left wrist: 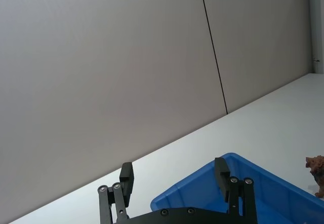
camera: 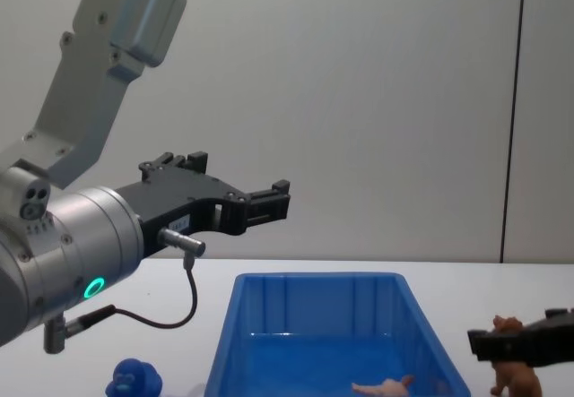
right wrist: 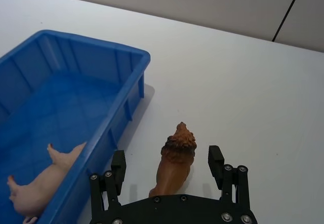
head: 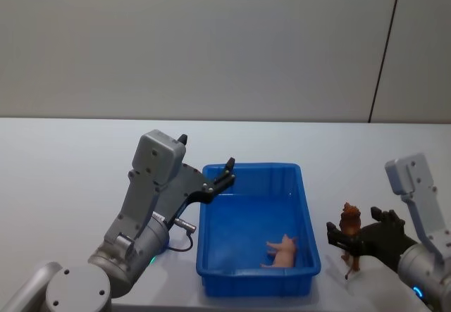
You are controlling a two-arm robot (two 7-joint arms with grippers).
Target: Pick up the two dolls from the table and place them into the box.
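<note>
Lion (right wrist: 174, 161) stands just R of box (right wrist: 91, 36), R gripper (right wrist: 167, 155) spread either side, not clamped. Light hard plastic, prob slick: pinch torso below mane. L gripper (left wrist: 173, 169) released over box's L rim, pink figure (head: 282, 252) inside box

Box (head: 254, 165) interior open from above, except where the pink figure (head: 282, 252) lies near its right wall. Left gripper (left wrist: 173, 169), fingers spread, hangs above the far left corner. Lion (right wrist: 176, 163) stands between the right gripper's (right wrist: 167, 155) spread fingers, with open table (right wrist: 243, 92) beyond.
</note>
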